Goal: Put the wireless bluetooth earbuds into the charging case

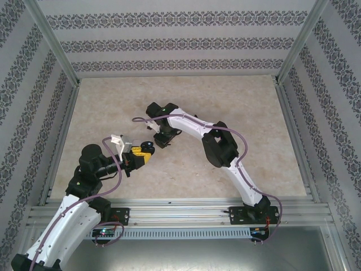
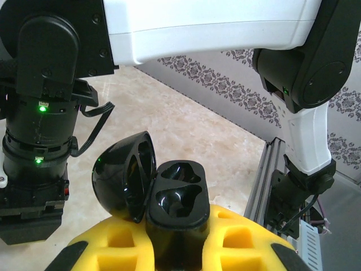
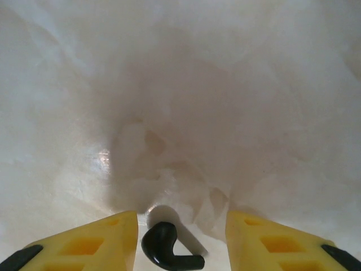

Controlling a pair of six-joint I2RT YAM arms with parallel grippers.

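L gripper (image 2: pixel 177 251) clamped on black charging case (image 2: pixel 178 197), lid (image 2: pixel 121 176) swung open at 9 o'clock, two wells facing up; R gripper (image 3: pixel 180 221) fingers spread, gripping nothing, w/ one black earbud (image 3: pixel 163 246) lying on table (image 3: pixel 180 84) betw. them, at 6 o'clock in wrist view.

Left arm (image 1: pixel 70 223): rises from base, elbow (image 1: pixel 91 162) bent, forearm running right. Left gripper (image 1: pixel 142 152) points right, toward other arm. Yellow fingers (image 2: pixel 240 243) closed tight, clamped on charging case (image 2: pixel 177 206).

Right arm (image 1: pixel 194 127): climbs from base, folds at elbow (image 1: pixel 217 148), upper link sweeps left. Wrist (image 2: pixel 39 118) vertical, green LEDs lit. Right gripper (image 1: pixel 162 138) points straight down, its fingers (image 3: pixel 96 240) apart, clear gap between pads.

Grippers near each other, not touching.
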